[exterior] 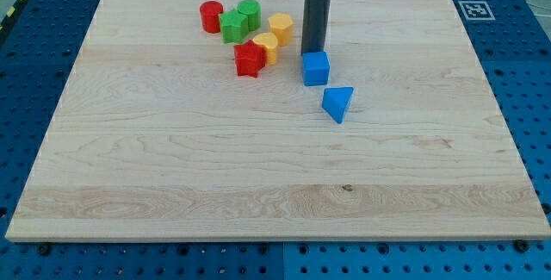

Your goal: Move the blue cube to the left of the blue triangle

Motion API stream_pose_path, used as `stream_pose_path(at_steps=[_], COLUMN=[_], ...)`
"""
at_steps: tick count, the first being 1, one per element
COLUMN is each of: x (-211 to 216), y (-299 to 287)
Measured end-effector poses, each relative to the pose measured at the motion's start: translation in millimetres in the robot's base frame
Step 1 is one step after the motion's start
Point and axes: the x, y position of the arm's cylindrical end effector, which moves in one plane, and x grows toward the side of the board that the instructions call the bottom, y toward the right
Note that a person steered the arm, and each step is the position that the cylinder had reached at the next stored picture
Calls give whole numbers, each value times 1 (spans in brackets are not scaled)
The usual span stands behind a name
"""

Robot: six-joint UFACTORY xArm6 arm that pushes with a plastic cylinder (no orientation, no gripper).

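On a pale wooden board (172, 168) ringed by blue pegboard, my tip (313, 52) stands just behind the blue cube (316, 68), touching or nearly touching its far edge. The rod carries no fingers, so nothing is gripped. The blue triangle (338, 102) lies just below and to the view's right of the cube, the two apart. A cluster sits toward the view's top left: red cylinder (211, 15), green cylinder (249, 13), green star (232, 27), two yellow blocks (280, 27), red star (249, 59). A straight push from here risks driving the cube down onto the triangle, shoving it along; veering leftward risks clipping the red star.
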Motion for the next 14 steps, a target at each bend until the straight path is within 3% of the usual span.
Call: stream_pose_path(at_steps=[3,9,14], x=[7,29,13], y=[58,25,9])
